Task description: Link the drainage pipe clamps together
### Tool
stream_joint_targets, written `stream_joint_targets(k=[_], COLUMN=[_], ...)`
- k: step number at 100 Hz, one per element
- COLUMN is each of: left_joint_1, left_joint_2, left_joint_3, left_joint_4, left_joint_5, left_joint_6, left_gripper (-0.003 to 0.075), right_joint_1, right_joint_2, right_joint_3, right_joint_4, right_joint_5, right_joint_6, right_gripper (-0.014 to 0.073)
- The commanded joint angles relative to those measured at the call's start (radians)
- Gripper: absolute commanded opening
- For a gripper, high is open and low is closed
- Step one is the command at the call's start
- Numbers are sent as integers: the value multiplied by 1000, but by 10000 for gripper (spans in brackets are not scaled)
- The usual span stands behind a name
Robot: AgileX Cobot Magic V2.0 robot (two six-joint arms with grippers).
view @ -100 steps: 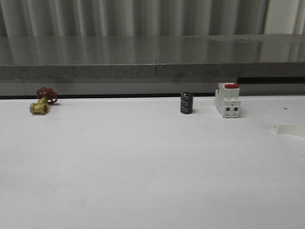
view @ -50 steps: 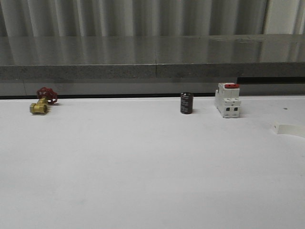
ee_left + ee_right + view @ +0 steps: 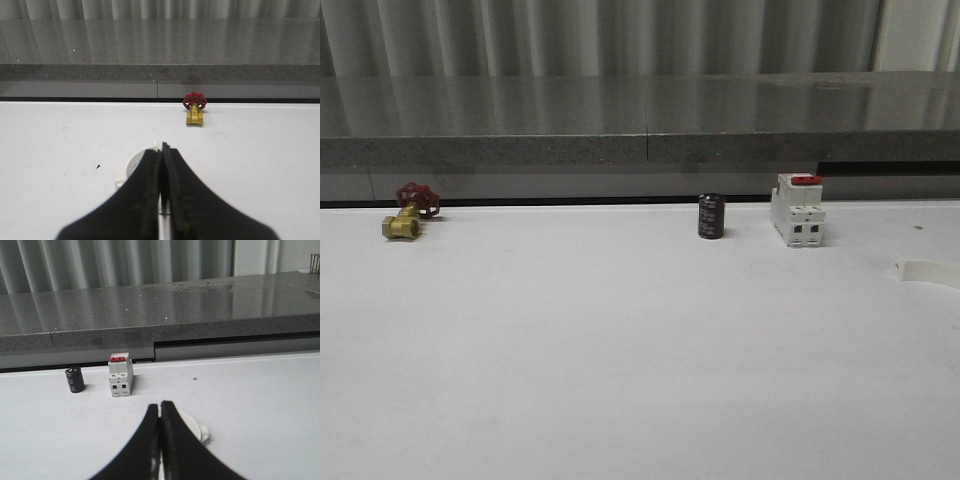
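Front cam: white table (image 3: 620, 350) is carrying a row of items along its far edge. Brass valve w/ red handle (image 3: 408, 212) is sitting near the far left corner, black cylinder (image 3: 711, 216) is standing upright approx. mid-right along the far edge, and white boxy switch w/ red top (image 3: 798, 210) is standing just beside it toward the right edge, not touching. One white clamp half (image 3: 925, 271) is lying flat at the table's right edge, nearer than the switch and partly cut off by the frame.

Left wrist cam: left gripper (image 3: 161, 155) is showing its two black fingers pressed together, jaws closed w/ nothing between them. Another white clamp half (image 3: 135, 162) is lying on the table directly behind the fingertips, its curve and one end tab peeking out beside the fingers; can't tell if the tips are touching it. Valve is sitting farther off toward the far edge.

Right wrist cam: right gripper (image 3: 160, 407) is also showing fingers together, holding nothing. The clamp half at the right edge is lying just behind its tips, end tab sticking out to one side; contact unclear. Switch and cylinder are standing beyond, near the far edge.

The two clamp halves are lying well apart, not joined.
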Motion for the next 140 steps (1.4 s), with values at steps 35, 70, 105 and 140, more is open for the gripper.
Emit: stream_joint_targets(k=[35, 70, 105, 140], left_joint_1=[0, 0, 44, 135], left_joint_2=[427, 797, 1183, 1546], left_joint_3=[-239, -385, -698, -990], left_joint_4=[-9, -57, -57, -57], left_joint_5=[135, 122, 291, 525], left_joint_6=[0, 0, -18, -18], left_gripper=[-16, 528, 531, 531], right_joint_1=[-2, -2, -2, -2], right_joint_2=[-19, -19, -19, -19], right_joint_3=[-17, -17, -17, -17], right_joint_4=[-8, -8, -8, -8], right_joint_5=[-74, -74, -74, -74], right_joint_6=[-5, -5, -5, -5], right_gripper=[-65, -65, -65, -65])
